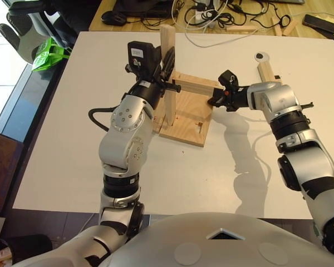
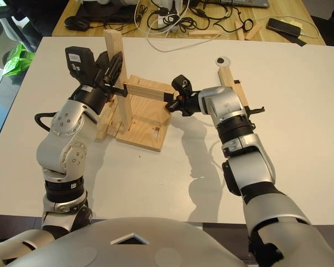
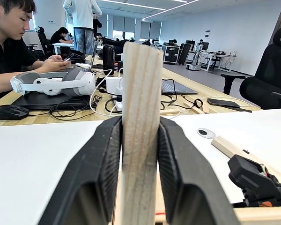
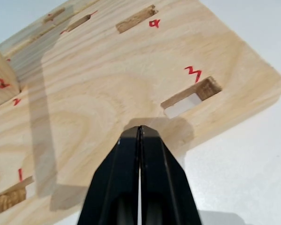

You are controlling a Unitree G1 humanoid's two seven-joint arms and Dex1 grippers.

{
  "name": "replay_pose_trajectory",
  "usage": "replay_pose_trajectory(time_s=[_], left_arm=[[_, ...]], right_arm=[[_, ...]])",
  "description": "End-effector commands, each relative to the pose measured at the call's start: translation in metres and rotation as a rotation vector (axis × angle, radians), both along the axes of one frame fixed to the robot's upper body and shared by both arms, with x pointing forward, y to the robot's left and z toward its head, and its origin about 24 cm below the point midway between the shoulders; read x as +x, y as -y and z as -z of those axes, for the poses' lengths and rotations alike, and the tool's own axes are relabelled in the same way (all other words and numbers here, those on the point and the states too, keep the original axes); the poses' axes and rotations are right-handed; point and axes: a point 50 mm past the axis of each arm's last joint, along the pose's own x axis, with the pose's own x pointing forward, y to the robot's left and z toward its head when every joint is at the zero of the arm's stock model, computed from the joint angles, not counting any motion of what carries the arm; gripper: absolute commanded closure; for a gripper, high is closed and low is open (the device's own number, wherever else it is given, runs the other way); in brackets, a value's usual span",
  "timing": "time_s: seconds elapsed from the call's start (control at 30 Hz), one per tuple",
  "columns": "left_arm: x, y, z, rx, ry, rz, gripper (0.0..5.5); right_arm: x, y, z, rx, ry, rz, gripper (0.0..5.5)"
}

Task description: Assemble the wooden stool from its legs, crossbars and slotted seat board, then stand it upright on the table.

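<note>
While our left gripper (image 3: pixel 139 150) pinches the pale, square-sectioned upright wooden leg (image 1: pixel 168 61) between its two black fingers, that leg stands on the near-left part of the flat, light pine slotted seat board (image 1: pixel 183 125), which lies on the white tabletop (image 1: pixel 72 139). From the leg a short pale wooden crossbar (image 1: pixel 195 86) runs level above the board, its long axis aimed at our right gripper (image 1: pixel 217 100), which sits at the bar's free end with its fingers pressed together and nothing between them; we cannot tell whether it touches the wood. Just ahead of those fingertips the rectangular slot marked in red (image 4: pixel 192 96) lies open in the board. A second, spare wooden leg (image 1: pixel 267 72) lies flat beyond our right forearm, its long axis pointing away from us, with a small round white disc (image 1: pixel 261 55) at its far end. We judge the right arm the nearer one to fetch it, the overhanging crossbar being the obstacle on the way back
</note>
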Motion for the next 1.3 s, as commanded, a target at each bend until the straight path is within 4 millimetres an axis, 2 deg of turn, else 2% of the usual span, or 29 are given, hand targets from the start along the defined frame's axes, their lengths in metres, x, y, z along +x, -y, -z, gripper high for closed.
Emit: replay_pose_trajectory(time_s=[0.03,0.47,0.7,0.83,0.97,1.13,1.23,1.3], left_arm=[[-0.002,0.002,0.007,0.012,-0.038,0.008,4.48],[-0.019,0.001,0.011,0.044,-0.134,0.124,4.48],[-0.026,-0.004,0.021,0.100,-0.246,0.146,4.48],[-0.026,-0.007,0.034,0.110,-0.362,0.103,4.48],[-0.019,-0.008,0.045,0.057,-0.429,0.023,4.48],[-0.023,-0.009,0.063,-0.020,-0.548,-0.023,4.48],[-0.024,-0.005,0.058,0.022,-0.493,0.020,4.48],[-0.025,-0.002,0.054,0.119,-0.426,0.071,4.48]], right_arm=[[-0.001,0.014,0.027,-0.111,-0.042,0.143,5.50],[0.009,0.014,0.034,-0.084,-0.026,0.325,5.50],[0.011,0.013,0.034,-0.083,-0.006,0.345,5.50],[0.012,0.011,0.033,-0.089,0.036,0.324,5.50],[0.011,0.006,0.030,-0.086,0.081,0.276,5.50],[0.003,0.008,0.030,-0.093,0.095,0.262,5.50],[0.002,0.007,0.030,-0.096,0.098,0.264,5.50],[0.002,0.007,0.030,-0.098,0.098,0.264,5.50]])
